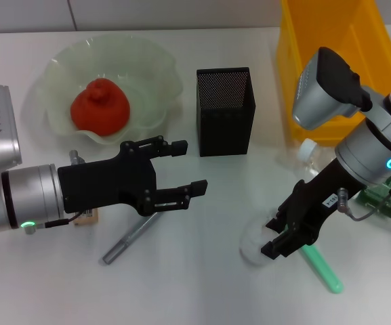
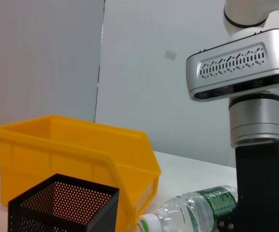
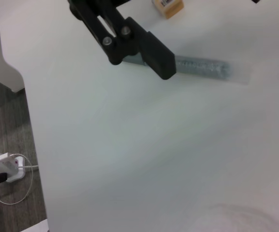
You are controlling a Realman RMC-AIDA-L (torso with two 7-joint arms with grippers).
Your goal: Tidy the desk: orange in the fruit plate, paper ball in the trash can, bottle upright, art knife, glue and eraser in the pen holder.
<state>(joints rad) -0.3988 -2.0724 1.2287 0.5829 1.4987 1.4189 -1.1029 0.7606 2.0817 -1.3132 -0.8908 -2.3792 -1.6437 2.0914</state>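
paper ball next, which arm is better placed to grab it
Right. The right hand is down over the paper ball, beside the trash can. The left hand hangs open above the art knife, across the desk.

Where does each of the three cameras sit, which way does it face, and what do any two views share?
Head view: on the robot's head, looking down at the desk; both arms show, left gripper open above the art knife, right gripper down at the paper ball.
Left wrist view: low, looking across at the trash can, pen holder, lying bottle and the right arm.
Right wrist view: looking down at the desk; the left gripper crosses it.
Shared: art knife in head and right wrist views.
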